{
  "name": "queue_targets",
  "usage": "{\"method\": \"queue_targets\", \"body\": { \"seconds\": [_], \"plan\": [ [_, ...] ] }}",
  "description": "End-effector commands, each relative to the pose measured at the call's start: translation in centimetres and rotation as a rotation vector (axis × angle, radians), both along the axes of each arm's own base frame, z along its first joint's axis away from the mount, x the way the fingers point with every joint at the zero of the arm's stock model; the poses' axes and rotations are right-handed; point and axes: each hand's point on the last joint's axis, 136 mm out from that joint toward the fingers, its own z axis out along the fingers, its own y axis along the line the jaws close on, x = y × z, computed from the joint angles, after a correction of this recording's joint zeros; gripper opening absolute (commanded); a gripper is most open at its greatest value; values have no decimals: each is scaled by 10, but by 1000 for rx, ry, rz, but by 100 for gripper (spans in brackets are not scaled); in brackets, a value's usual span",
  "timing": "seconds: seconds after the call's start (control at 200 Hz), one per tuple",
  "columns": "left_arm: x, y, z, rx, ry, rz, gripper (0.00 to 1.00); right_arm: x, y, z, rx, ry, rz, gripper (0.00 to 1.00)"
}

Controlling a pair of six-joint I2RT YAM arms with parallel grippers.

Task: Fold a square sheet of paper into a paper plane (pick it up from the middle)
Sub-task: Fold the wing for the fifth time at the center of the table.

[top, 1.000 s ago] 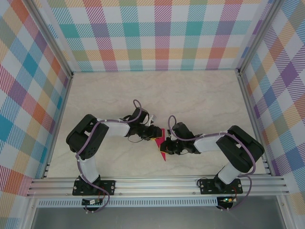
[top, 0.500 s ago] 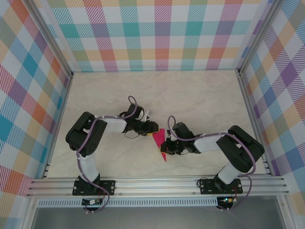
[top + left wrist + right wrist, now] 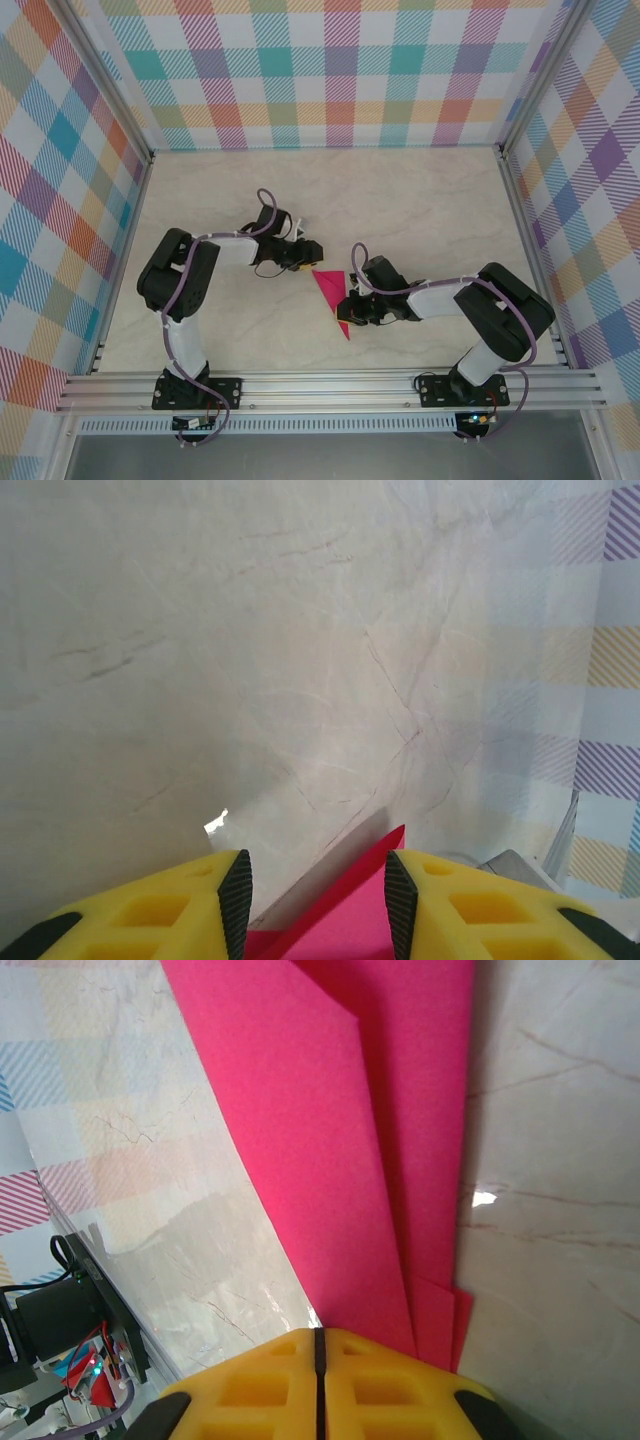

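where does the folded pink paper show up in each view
Top external: folded pink paper near mid-table.
Left wrist: the paper at bottom centre, between the left gripper's yellow fingers.
Right wrist: the paper in the upper middle, running down to the right gripper's yellow fingers.
Shared landmark: the pale marbled tabletop beneath it.

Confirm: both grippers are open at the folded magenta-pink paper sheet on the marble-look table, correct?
Not both. The right gripper is shut at the folded magenta-pink paper sheet, as the right wrist view shows; the left gripper is open, as you said.
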Motion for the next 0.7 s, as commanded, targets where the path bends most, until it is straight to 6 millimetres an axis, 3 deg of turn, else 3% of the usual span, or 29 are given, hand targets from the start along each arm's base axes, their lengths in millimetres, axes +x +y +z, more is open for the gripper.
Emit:
{"method": "queue_targets", "body": {
  "seconds": [0.0,0.135,0.275,0.41,0.695],
  "plan": [
    [5,2,35,-18,-66,-6,43,-21,-16,-22,-100,102,21,9],
    [-7,3,66,-51,-103,0,41,-12,-9,-18,-89,90,9,9],
    [-33,-8,75,-54,-101,-43,35,-5,-3,-16,-73,85,-8,9],
    [-54,-24,60,-53,-68,-86,28,-2,-2,-15,-69,75,-22,9],
    [-71,-49,14,-31,19,-144,23,0,-4,-14,-53,64,-60,10]
  ]
}}
